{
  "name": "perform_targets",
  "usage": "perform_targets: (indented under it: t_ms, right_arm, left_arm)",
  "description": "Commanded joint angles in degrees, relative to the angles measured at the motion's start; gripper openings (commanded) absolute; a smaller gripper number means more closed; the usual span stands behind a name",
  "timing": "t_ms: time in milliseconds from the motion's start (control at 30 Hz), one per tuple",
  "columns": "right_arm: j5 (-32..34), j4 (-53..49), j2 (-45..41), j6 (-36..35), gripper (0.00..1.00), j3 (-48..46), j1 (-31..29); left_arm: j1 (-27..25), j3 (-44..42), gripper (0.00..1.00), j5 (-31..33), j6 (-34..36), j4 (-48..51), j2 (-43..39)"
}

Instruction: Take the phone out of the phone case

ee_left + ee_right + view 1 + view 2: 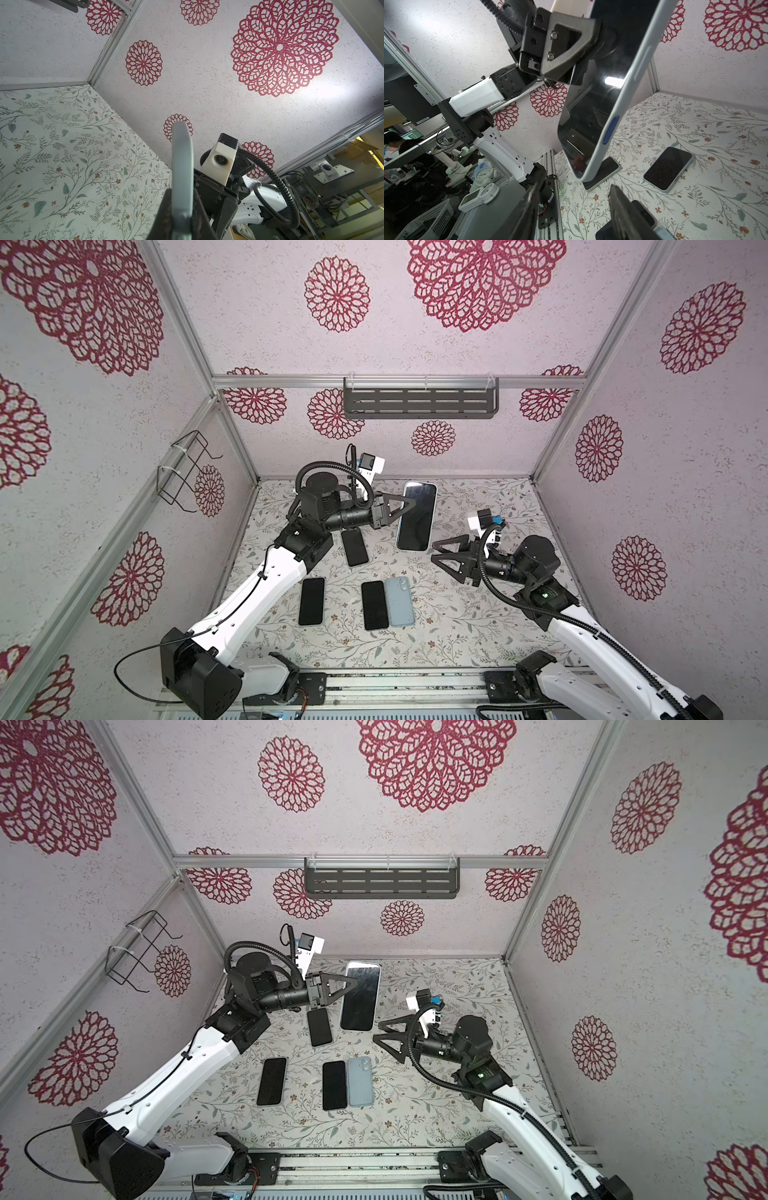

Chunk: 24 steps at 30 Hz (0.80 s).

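A phone [417, 516] with a dark screen [591, 104] sits inside a light blue phone case [631, 83] and is held up above the table, in both top views [360, 996]. My left gripper [400, 506] is shut on one long side of the cased phone; in the left wrist view the case's edge [182, 166] runs up between the fingers [166, 212]. My right gripper [433, 552] is open, just right of and below the phone's near corner, not touching it. In the right wrist view the right gripper [573, 187] has nothing between its fingers.
Three dark phones [354, 546] [311, 600] [375, 605] and a blue phone lying back up [400, 601] rest on the floral table. A grey shelf [420, 400] hangs on the back wall and a wire basket [187, 472] on the left wall.
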<state>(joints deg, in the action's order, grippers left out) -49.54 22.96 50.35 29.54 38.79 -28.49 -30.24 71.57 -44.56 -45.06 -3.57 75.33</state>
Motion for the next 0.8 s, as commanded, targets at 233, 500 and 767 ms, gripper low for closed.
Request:
perform_targets:
  t_ms: [233,500,767]
  right_arm:
    - [-2.58,2.85,2.34,-1.24,0.5,3.88,-0.38]
    - [-2.99,3.41,3.32,-1.16,0.43,4.17,-0.52]
    - [-4.34,5.32,4.2,-0.27,0.36,4.25,-1.47]
  left_arm:
    - [-0.69,-1.43,0.0,-2.98,-0.9,-10.82,-2.47]
    - [-0.97,-2.2,0.0,-2.85,-0.86,-11.61,-2.82]
    - [-1.06,-2.58,0.0,-2.21,-1.0,-12.29,-2.48]
